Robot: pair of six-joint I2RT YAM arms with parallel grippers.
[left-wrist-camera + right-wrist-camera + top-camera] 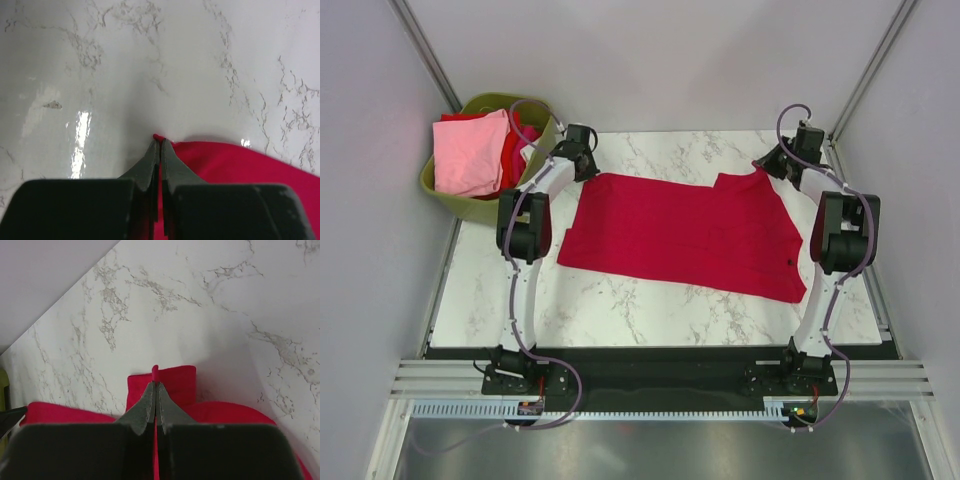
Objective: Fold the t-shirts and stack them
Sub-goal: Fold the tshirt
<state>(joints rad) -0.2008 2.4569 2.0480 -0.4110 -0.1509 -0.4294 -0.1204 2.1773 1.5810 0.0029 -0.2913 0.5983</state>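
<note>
A crimson red t-shirt [690,235] lies spread across the marble table [620,305], with a small dark label near its right side. My left gripper [590,172] is shut on the shirt's far left corner [159,137], a sliver of red cloth pinched between the fingers [150,160]. At the far right, my right gripper [768,168] is shut on the shirt's edge [155,371] near a sleeve [170,382]. More t-shirts, light pink [470,150] and red [515,150], sit in the basket.
An olive-green plastic basket [455,200] stands on the table's far left corner, close to the left arm. White walls enclose the table at the back and sides. Bare marble shows in front of the shirt.
</note>
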